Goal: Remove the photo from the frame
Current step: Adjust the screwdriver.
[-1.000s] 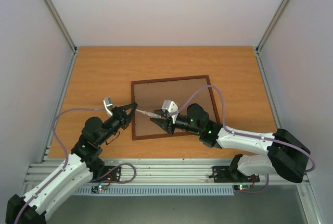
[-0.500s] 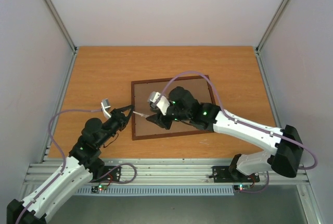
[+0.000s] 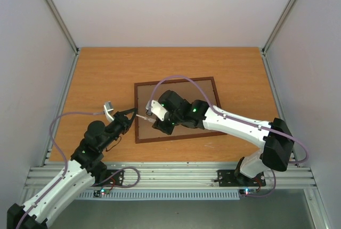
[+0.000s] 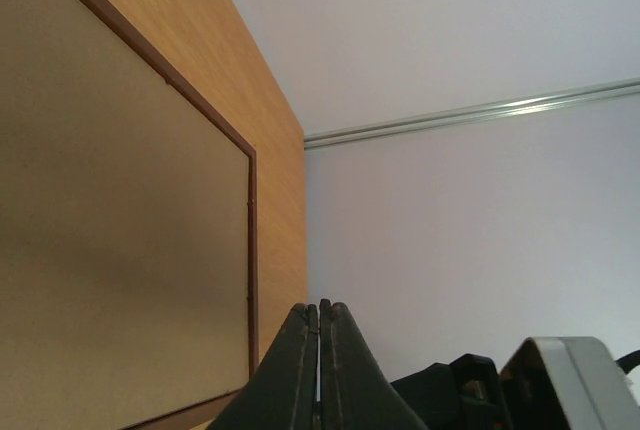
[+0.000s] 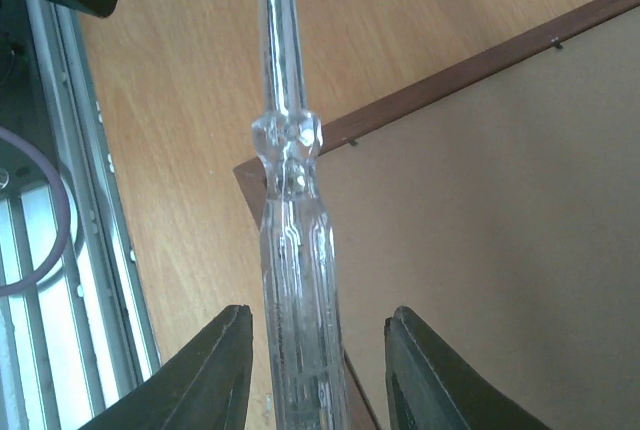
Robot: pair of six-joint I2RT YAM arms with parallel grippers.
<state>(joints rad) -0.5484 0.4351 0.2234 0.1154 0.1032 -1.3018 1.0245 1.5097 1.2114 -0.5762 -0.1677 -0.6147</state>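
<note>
Frame [image 3: 202, 83]: back up, mid table [image 3: 106, 69]; photo hidden.
Left pincer [image 3: 129, 115]: pinches the clear screwdriver [image 5: 290, 240] by its shaft.
Right pincer [image 5: 318, 312]: partly open around its handle.
Handover: we squeeze right first, then left lets go.

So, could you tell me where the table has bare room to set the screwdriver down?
Bare table left of the frame, and strips beyond its far edge and to its right. Crowded at its near left corner, where the left hand and right hand meet around the screwdriver.
</note>
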